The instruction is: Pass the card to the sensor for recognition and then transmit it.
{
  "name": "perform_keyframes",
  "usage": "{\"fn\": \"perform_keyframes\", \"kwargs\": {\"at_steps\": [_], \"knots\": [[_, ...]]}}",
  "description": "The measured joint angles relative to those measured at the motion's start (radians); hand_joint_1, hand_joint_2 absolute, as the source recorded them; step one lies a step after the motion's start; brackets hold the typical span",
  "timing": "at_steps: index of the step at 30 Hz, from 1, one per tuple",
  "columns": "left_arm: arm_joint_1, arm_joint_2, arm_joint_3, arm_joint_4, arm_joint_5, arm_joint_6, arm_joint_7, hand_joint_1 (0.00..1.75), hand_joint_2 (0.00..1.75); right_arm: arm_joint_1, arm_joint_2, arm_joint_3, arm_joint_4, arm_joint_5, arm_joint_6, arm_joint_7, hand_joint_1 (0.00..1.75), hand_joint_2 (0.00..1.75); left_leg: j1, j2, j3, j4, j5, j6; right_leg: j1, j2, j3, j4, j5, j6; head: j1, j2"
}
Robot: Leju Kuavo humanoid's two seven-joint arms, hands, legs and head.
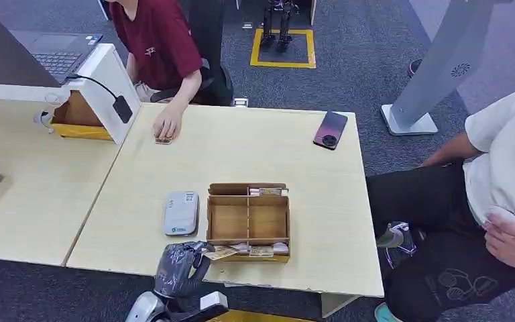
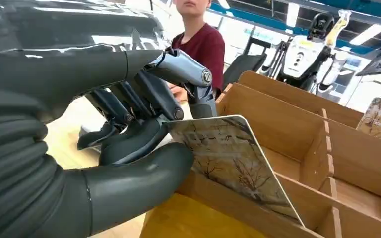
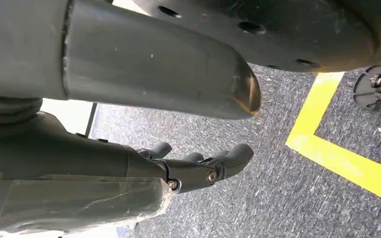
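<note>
At the near edge of the pale wooden tabletop (image 1: 288, 154), the robot's left hand (image 1: 178, 267) pinches a card (image 1: 220, 252) between its thumb and dark fingers (image 2: 129, 106), holding it at the near-left corner of a divided wooden box (image 1: 248, 220). The left wrist view shows the card (image 2: 233, 163) tilted, its printed face up, over the box's front wall (image 2: 238, 208). More cards (image 1: 263, 251) lie in the box's near compartment, and another small stack sits in its far strip. A grey card sensor (image 1: 180, 212) lies flat just left of the box, apart from the hand. The right hand (image 3: 198, 166) hangs over grey carpet beside a yellow floor line (image 3: 337, 148), fingers loosely extended and holding nothing. Across the tabletop, a person in a dark red shirt (image 1: 157, 40) rests a hand (image 1: 167, 124) on a small item at the far edge, while a dark phone (image 1: 330, 129) lies near the far-right corner. A person in a white shirt (image 1: 509, 161) sits at the right side.
</note>
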Motion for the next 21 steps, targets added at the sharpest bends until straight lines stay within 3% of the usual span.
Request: {"fn": "perform_keyframes", "kwargs": {"at_steps": [4,8,14,21], "knots": [[-0.006,0.005,-0.028,0.006,0.150,0.000,-0.010,1.75,1.75,0.000,0.000,0.000,0.000,-0.003,-0.001,0.003,0.00,0.00,0.000,0.000,0.000,0.000,0.000,0.000,0.000,0.000,0.000,0.000,0.000,0.000,0.000,0.000],[-0.011,0.045,-0.127,-0.056,0.328,-0.015,0.060,1.75,1.75,0.003,0.000,0.000,0.000,-0.017,-0.004,-0.006,0.00,0.00,0.000,0.000,0.000,0.000,0.000,0.000,0.000,0.000,0.000,0.000,0.000,0.000,0.000,0.000],[-0.030,0.104,-0.224,-0.204,0.370,-0.063,0.108,1.75,1.75,0.008,0.000,0.000,0.000,-0.024,-0.008,-0.013,0.00,0.00,0.000,0.000,0.000,0.000,0.000,0.000,0.000,0.000,0.000,0.000,0.000,0.000,0.000,0.000],[-0.031,0.130,-0.257,-0.261,0.398,-0.086,0.111,1.75,1.75,0.008,0.000,0.000,0.000,-0.027,-0.007,-0.014,0.00,0.00,0.000,0.000,0.000,0.000,0.000,0.000,0.000,0.000,0.000,0.000,0.000,0.000,0.000,0.000]]}}
